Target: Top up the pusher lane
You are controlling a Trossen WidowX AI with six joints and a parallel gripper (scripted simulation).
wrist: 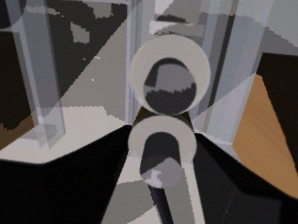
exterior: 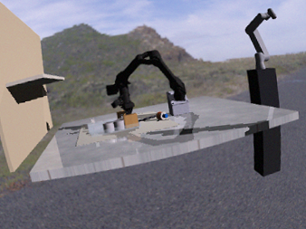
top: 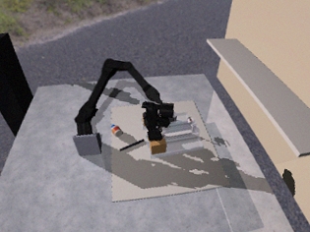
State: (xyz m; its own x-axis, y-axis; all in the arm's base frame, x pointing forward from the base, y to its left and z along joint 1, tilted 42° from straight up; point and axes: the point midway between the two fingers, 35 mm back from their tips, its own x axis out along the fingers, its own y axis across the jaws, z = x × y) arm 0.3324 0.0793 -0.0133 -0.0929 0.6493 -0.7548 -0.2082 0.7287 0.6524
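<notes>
My gripper [wrist: 162,135] [top: 155,138] [exterior: 129,112] is shut on a jar with a pale round rim and dark centre; the held jar [wrist: 161,124] is between the black fingers in the wrist view, at the front end of the sprung lane. A matching jar [wrist: 170,45] is directly behind it between clear lane walls [wrist: 223,107]. The two rims appear to meet or overlap; contact lower down is hidden. Pale pusher parts [wrist: 176,28] show behind the rear jar. The held jar's base, its height above the floor and the front stop are hidden.
Orange-brown blocks flank the lane front; one block [top: 158,146] [exterior: 131,119] [wrist: 260,125] is on the right in the wrist view. A red, white and blue jar [top: 115,130] [exterior: 161,115] lies near a black bar [top: 132,145]. Two pale jars [exterior: 109,126] [exterior: 119,124] stand beside the block.
</notes>
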